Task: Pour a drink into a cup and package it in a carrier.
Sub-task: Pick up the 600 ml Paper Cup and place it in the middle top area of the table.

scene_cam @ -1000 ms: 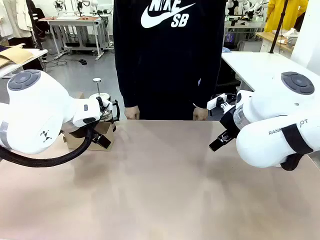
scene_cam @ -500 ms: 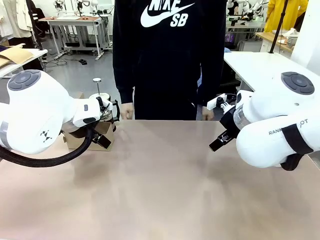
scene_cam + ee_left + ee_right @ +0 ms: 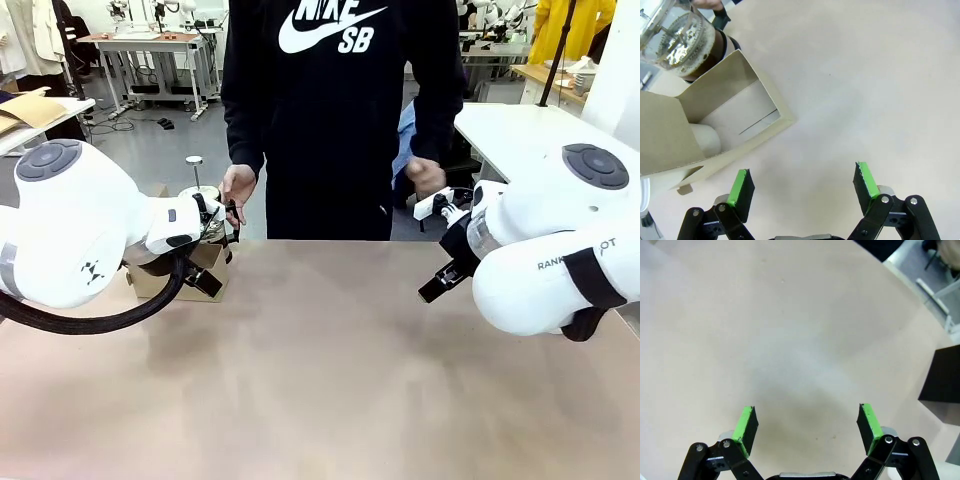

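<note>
The left end effector (image 3: 802, 186) is held wide open with nothing between its pads, poised over bare counter (image 3: 865, 75) just beside the carrier (image 3: 735, 65). The carrier is set near the counter's far left corner, presumably so that the middle is left free for the work. A white cylinder, taken to be the cup (image 3: 707, 141), is seen standing inside the carrier. The jar (image 3: 675, 37) is kept close behind the carrier, toward the far edge, with the dark drink (image 3: 716, 49) inside it; this closeness is judged to keep the pour short. A hand (image 3: 238, 186) of the person is placed at the jar's handle, though contact cannot be confirmed; the other hand (image 3: 428, 176) is raised off the counter. The right end effector (image 3: 807, 427) is likewise spread fully and empty, parked toward the right edge, probably to leave the person room, with a black box (image 3: 942, 382) off to one side. Pouring is judged not yet begun
</note>
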`<state>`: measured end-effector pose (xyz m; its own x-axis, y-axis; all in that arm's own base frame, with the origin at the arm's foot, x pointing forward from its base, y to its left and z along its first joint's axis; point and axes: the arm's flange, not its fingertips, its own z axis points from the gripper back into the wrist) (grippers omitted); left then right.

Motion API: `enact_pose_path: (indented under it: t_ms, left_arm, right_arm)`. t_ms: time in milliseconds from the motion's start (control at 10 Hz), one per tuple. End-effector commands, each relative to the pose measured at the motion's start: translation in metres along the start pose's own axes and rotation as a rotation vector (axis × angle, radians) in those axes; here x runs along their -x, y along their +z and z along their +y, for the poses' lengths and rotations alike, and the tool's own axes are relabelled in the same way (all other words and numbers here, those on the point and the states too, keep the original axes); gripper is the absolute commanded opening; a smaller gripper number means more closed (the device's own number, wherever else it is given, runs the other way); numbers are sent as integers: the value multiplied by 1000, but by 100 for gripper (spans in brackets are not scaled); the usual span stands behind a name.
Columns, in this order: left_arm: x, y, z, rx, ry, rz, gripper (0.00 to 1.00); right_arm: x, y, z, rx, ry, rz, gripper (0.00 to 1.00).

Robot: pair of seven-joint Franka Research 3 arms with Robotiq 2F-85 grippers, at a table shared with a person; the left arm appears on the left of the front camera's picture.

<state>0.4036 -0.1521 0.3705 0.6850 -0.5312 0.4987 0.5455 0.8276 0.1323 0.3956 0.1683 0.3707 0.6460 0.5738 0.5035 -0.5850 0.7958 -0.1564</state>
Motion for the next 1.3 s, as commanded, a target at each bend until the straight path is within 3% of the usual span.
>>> enact_pose_path:
  t_ms: [0,300,500,700,800,1200]
  left_arm:
    - [0,0,0,0,1,0,100]
    - [0,0,0,0,1,0,100]
    - [0,0,0,0,1,0,100]
    - [0,0,0,0,1,0,100]
    - [0,0,0,0,1,0,100]
    - [0,0,0,0,1,0,100]
  right_arm:
    - [-21,22,-16,25,-22,-25,100]
    - [-73,96,-96,-59,-58,-76,100]
    - [-68,129,-161,-172,-42,-139,100]
    - [-12,153,-224,-336,35,-282,100]
    - [23,157,-249,-405,71,-405,100]
    - [166,111,-298,-523,83,-733,100]
